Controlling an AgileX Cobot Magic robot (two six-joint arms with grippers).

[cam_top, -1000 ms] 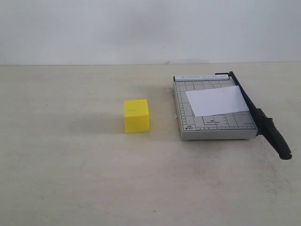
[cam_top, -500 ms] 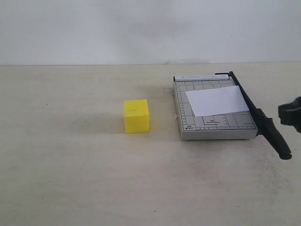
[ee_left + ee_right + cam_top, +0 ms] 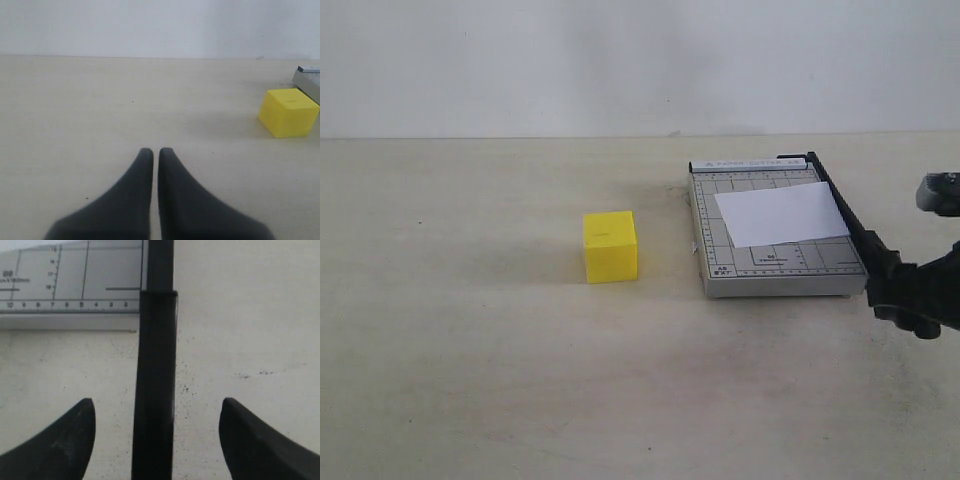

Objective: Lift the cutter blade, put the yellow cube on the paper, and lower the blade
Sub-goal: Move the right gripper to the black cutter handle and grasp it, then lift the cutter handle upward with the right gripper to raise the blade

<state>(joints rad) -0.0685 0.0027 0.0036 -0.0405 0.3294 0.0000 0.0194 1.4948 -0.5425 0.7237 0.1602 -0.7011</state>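
A pale, scuffed table fills the exterior view. On it, at about 3 o'clock from centre, lies a grey gridded trimmer board. The cutter blade lies flat along the board's 3 o'clock edge, and its thick black handle sticks out past the board's corner toward 5 o'clock. The paper, a white sheet, lies on the board, slightly skewed, with one edge at the blade. The yellow cube sits on the bare table at 9 o'clock from the board, well apart from it.

The right gripper is spread wide on either side of the blade handle, touching neither side. The left gripper is held well above the table with its fingers pressed nearly together and nothing between them. The cube is ahead of it, toward 2 o'clock in its wrist view.

The first step, raising the blade, appears to be in hand. Next, the right gripper likely needs to close on the handle and swing it up about the hinge at the board's far end.
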